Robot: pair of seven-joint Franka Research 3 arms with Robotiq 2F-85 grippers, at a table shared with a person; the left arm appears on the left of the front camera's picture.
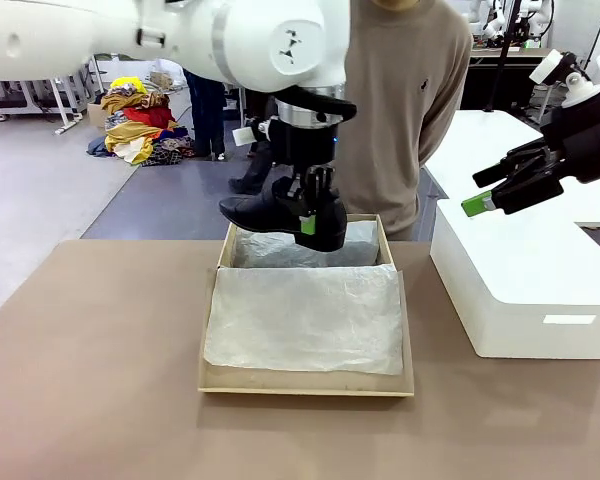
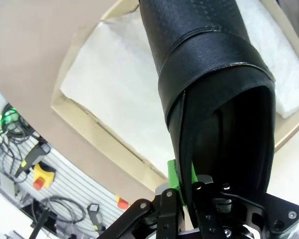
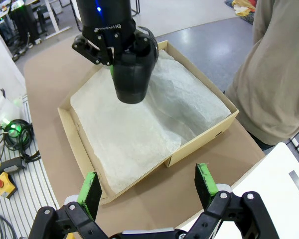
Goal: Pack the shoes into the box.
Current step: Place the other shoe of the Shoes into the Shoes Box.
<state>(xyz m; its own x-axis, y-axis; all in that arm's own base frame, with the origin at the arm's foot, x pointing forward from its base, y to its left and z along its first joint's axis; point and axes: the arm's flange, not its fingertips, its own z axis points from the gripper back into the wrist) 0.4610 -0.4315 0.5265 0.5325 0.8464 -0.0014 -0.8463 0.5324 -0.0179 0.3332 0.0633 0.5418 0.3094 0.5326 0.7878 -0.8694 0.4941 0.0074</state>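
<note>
Left jaws pinch the heel rim of one black shoe (image 1: 265, 213), held above the tissue-lined box (image 1: 305, 385) on the counter (image 1: 100, 350). Right jaws spread wide over white box (image 1: 520, 300).

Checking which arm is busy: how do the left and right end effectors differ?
The left end effector is shut on the heel rim of a black shoe; the right end effector is open and empty. The left hangs over the cardboard box; the right is off to the side, by the white box. Both are black with green pads.
</note>
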